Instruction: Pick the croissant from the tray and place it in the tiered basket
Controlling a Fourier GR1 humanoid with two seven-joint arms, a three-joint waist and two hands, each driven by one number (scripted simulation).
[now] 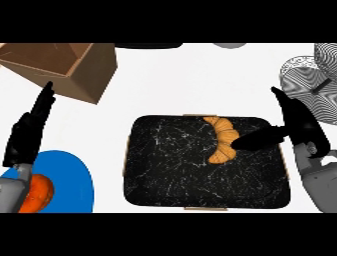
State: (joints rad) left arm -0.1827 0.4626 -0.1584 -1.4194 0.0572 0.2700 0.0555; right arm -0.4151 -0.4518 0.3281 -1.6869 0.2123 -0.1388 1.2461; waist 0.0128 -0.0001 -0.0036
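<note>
My right hand (301, 129) is at the right of the view, over the right edge of the tray. It is released: the fingers are straight and point toward the far side, and nothing is grasped. The thumb juts left, low over the tray, and its tip reaches the right flank of the golden-brown curved croissant (223, 141). I cannot tell whether the thumb touches it.

The croissant lies on the square black tray with white marble veining (171, 170), in the far part and slightly right of the middle. One tip is at the far rim and its length runs toward me. The tray sits on the white counter (193, 80), near the middle of the view.

Just beyond my right hand, to its right, stands the black-and-white wire-mesh tiered basket (320, 84). It is apart from the tray.

My left hand (28, 135) rests at the left of the view, fingers straight and pointing far, holding nothing. Its forearm crosses a round blue plate (71, 180) that carries a rounded orange item (39, 194), partly hidden by the wrist.

A brown open cardboard box (67, 67) stands at the far left.
</note>
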